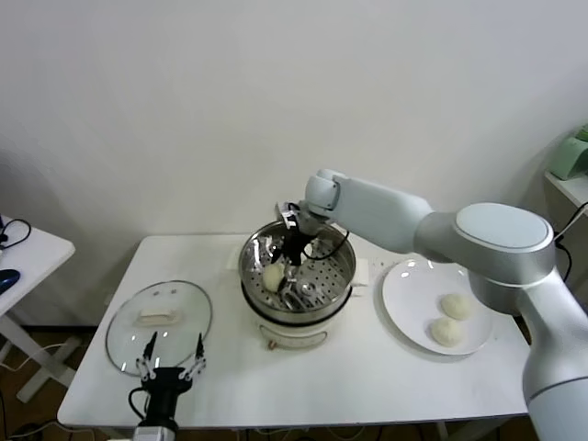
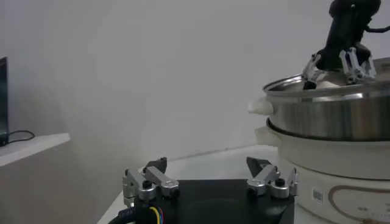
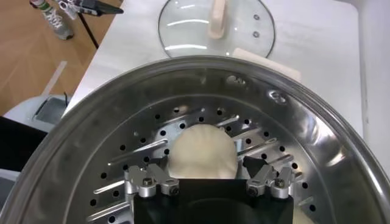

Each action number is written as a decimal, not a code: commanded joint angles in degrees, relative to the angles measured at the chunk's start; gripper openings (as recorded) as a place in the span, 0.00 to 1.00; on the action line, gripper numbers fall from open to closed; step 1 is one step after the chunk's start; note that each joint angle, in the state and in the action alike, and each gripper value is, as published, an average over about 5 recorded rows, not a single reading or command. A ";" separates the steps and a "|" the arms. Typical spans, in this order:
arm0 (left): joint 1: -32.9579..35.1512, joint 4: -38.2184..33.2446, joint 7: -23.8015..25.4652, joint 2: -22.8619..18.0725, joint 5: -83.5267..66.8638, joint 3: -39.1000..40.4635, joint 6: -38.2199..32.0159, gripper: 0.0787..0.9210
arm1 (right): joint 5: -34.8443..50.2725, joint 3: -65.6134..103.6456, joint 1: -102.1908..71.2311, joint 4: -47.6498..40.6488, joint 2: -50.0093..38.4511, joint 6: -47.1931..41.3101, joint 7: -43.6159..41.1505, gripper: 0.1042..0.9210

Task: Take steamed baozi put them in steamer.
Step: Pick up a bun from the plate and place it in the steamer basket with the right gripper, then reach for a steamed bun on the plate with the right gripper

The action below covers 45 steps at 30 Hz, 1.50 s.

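Observation:
The steamer (image 1: 342, 268) is a shiny steel basket on a white cooker base at the table's middle. My right gripper (image 1: 292, 250) reaches down inside it, open. In the right wrist view its fingers (image 3: 206, 161) stand spread either side of one off-white baozi (image 3: 201, 146) that lies on the perforated floor (image 3: 131, 149), with small gaps at both sides. That baozi shows in the head view (image 1: 273, 274) too. Two more baozi (image 1: 455, 306) (image 1: 446, 332) lie on the white plate (image 1: 404, 303) to the right. My left gripper (image 1: 171, 360) is open and empty at the front left.
A round glass lid (image 1: 158, 322) with a white handle lies left of the steamer, just beyond my left gripper. A white side table (image 1: 28, 248) stands at far left. The left wrist view shows the steamer's side (image 2: 329, 115) with my right gripper (image 2: 338, 67) above its rim.

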 commanded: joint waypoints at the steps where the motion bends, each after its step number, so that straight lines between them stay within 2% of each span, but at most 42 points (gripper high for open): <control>1: 0.01 -0.12 -0.01 -0.02 -0.25 -0.32 -0.13 0.88 | 0.27 -0.95 3.70 4.27 -3.28 0.36 -0.82 0.88; 5: 0.07 -0.54 0.77 0.13 -2.33 -0.69 -0.22 0.88 | 1.71 -2.63 9.48 10.62 -9.32 0.18 -2.02 0.88; 12: -0.64 -0.56 1.37 0.21 -4.50 -1.12 -0.48 0.88 | 2.26 -6.46 21.01 23.09 -25.78 0.42 -4.77 0.88; 18: -2.07 -0.60 1.43 0.64 -5.06 -1.93 0.15 0.88 | -7.21 -6.36 21.42 29.56 -39.83 2.98 -6.34 0.88; 26: -1.85 -1.08 1.55 0.71 -4.97 -1.84 0.84 0.88 | -27.18 4.64 4.96 33.48 -54.04 7.69 -6.52 0.88; 33: -0.65 -1.19 1.47 0.38 -4.86 -1.96 0.48 0.88 | -34.08 16.45 -10.32 33.02 -57.04 8.68 -6.20 0.88; 45: 0.50 -0.89 1.34 -0.28 -5.52 -3.10 -0.12 0.88 | -39.65 22.77 -21.87 26.67 -52.50 9.55 -4.98 0.88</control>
